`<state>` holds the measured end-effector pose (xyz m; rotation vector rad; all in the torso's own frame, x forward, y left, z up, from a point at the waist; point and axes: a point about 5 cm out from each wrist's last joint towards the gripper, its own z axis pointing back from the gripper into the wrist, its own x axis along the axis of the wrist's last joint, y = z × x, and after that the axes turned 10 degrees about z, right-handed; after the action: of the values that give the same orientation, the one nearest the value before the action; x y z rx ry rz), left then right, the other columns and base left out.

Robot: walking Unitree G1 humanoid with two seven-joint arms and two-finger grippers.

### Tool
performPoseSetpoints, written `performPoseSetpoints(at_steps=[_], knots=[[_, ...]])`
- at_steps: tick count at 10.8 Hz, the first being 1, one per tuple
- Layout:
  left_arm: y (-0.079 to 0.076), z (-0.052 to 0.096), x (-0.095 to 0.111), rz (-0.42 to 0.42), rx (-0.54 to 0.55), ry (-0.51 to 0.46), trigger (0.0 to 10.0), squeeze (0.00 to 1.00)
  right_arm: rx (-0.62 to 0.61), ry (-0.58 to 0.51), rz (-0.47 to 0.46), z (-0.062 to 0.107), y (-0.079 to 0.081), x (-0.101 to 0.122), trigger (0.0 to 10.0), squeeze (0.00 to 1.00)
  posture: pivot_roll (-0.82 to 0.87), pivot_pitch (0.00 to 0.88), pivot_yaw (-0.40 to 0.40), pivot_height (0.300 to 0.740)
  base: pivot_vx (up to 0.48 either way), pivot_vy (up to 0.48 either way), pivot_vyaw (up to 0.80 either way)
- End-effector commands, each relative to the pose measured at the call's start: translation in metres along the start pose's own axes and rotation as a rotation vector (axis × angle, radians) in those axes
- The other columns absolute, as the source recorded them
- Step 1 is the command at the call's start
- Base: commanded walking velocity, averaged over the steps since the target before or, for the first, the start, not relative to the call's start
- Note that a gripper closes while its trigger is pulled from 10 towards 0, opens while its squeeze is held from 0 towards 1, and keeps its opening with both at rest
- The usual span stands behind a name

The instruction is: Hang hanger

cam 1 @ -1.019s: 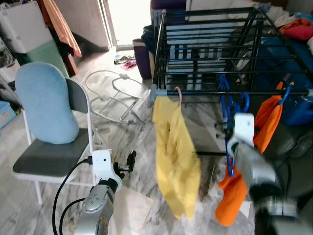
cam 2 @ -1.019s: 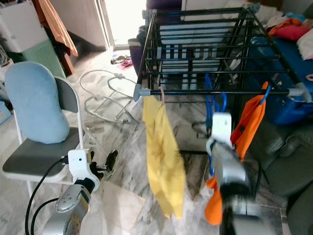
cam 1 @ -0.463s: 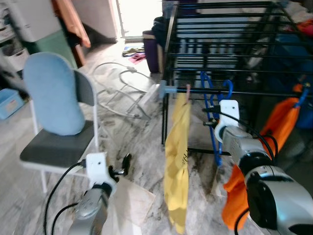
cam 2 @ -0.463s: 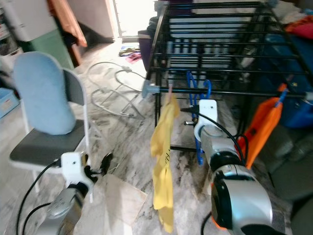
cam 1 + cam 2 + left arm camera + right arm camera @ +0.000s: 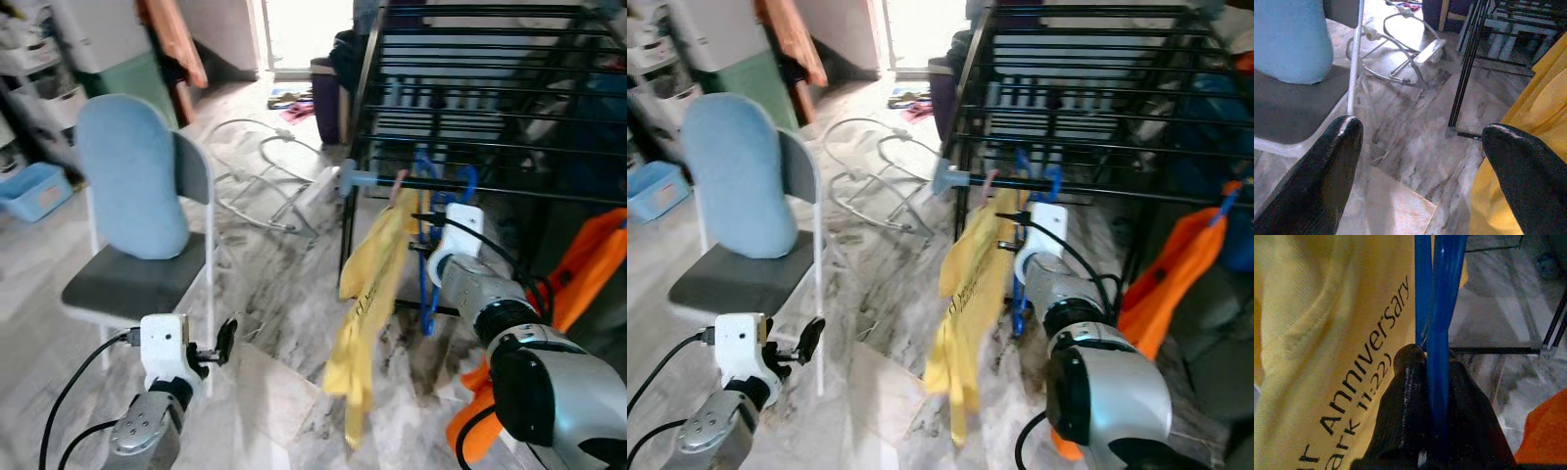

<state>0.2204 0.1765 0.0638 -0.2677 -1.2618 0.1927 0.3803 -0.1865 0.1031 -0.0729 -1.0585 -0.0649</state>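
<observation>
Closest to us, our left gripper hangs low over the marble floor, its two black fingers spread wide apart with nothing between them. Our right gripper is raised toward the drying rack, its fingers pressed together on the thin blue hanger, pinching its bars. That hanger is held up at the rack's front rail, just beside the yellow shirt. On the shirt we can read "Anniversary" in dark print, with a partial line below ending in "ark 11:22)"; the rest is cut off. An orange garment hangs from the same rail, well off to the right. Further left stands a folding chair with a pale blue cushion against its back, and beyond it a white wire frame lies on the floor. Since half a second ago the whole scene has slid sideways as our head turned; the yellow shirt now swings out at a slant instead of hanging straight, and our right gripper keeps its hold on the hanger.
</observation>
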Motion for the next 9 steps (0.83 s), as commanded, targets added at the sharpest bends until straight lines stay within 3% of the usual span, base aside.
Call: performPoseSetpoints(at_steps=[1,4,7,9], knots=[[0.0,0.001,0.007,-0.015,-0.009,-0.01,10.0,0.0,-0.029,-0.002,-0.032,0.0,-0.008,0.003,10.0,0.0,0.12,0.0,0.088,0.74,0.0,0.0,0.0],[-0.002,-0.001,0.009,-0.019,-0.031,0.011,10.0,0.0,-0.106,0.039,-0.057,0.001,-0.03,-0.012,10.0,0.0,0.12,0.0,0.098,0.74,0.0,0.0,0.0],[-0.009,-0.006,0.017,0.01,-0.046,-0.045,10.0,0.0,-0.157,-0.023,0.075,0.002,-0.035,-0.008,10.0,0.0,0.08,0.0,0.086,0.74,0.0,0.0,0.0],[-0.016,-0.009,0.017,0.02,-0.069,-0.063,10.0,0.0,-0.191,-0.009,0.102,0.004,-0.048,-0.023,10.0,0.0,0.03,0.0,0.085,0.74,0.0,0.0,0.0]])
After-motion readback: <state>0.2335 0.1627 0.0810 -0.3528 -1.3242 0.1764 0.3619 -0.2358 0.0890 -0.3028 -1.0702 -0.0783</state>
